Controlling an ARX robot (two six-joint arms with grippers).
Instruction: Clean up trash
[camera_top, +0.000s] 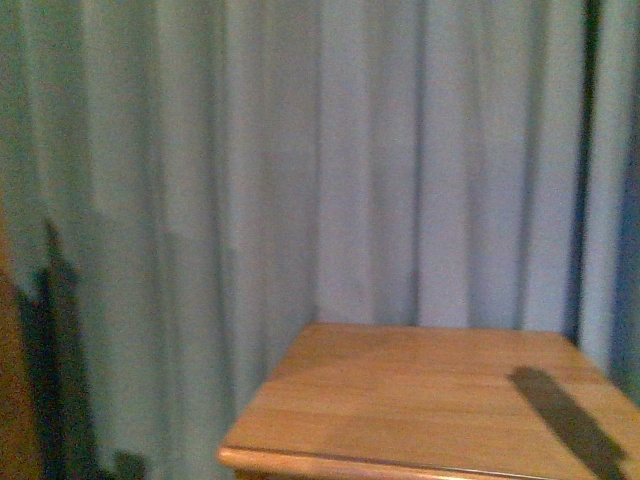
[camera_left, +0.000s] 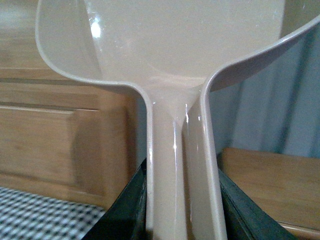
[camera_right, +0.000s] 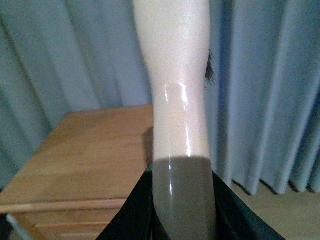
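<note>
Holding both tools with nothing yet to sweep, the robot looks to be at the search stage of the cleanup. On the left, the left gripper (camera_left: 180, 210) has its jaws pressed against either side of the handle of a beige dustpan (camera_left: 165, 45). The scoop is raised before a wooden panel (camera_left: 50, 140), with checked fabric (camera_left: 40, 220) below. In the middle, the front view shows only a pale curtain (camera_top: 250, 150) and a wooden bedside table (camera_top: 430, 400) crossed by a shadow. On the right, the right gripper (camera_right: 182, 210) clamps a beige brush handle (camera_right: 175, 75), with dark bristles (camera_right: 210, 70) just showing behind it. The tissue wad appears in no view, so where it lies cannot be told. The next move, I judge, calls for aiming the cameras lower to find it, then bringing pan and brush to either side of it.
</note>
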